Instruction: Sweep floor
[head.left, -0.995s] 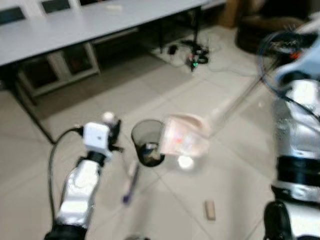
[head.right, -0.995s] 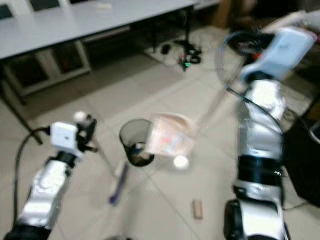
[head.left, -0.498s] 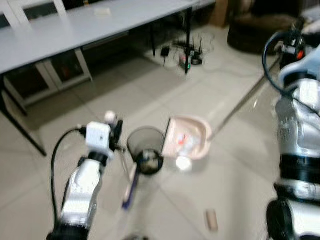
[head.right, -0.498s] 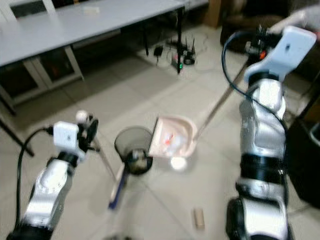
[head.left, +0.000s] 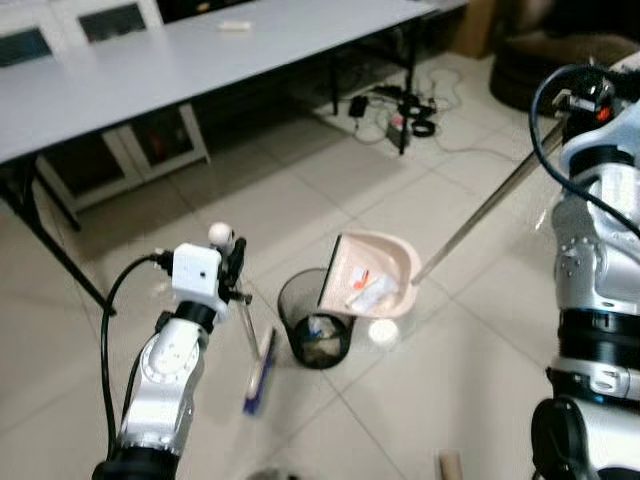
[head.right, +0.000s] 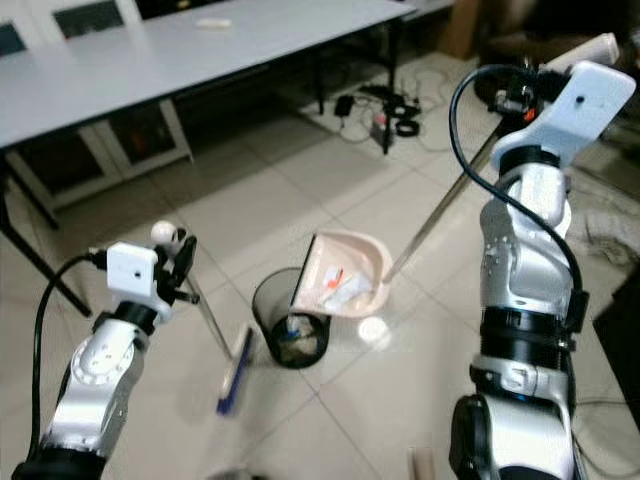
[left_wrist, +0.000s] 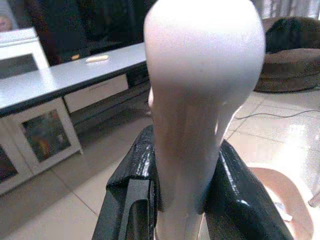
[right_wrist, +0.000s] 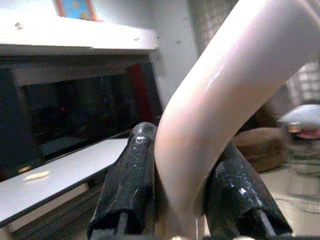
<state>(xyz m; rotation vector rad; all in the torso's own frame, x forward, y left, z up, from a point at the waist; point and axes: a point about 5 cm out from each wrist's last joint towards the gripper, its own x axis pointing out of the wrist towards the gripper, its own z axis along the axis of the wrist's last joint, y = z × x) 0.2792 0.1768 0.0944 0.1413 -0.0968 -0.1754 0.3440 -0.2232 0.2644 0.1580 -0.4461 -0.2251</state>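
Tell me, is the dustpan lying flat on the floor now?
No, the dustpan is tilted up against the rim of the black bin, with scraps on its tray.

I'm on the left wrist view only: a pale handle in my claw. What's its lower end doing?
Observer: The broom head rests on the floor beside the black bin.
Operator: And the dustpan's back half?
Observer: The dustpan is tipped up over the bin's rim, with scraps inside.
Operator: Who holds it?
Observer: The right claw grips its pale handle.
Operator: Anything left on the floor?
Observer: A small brown cylinder lies near the robot.
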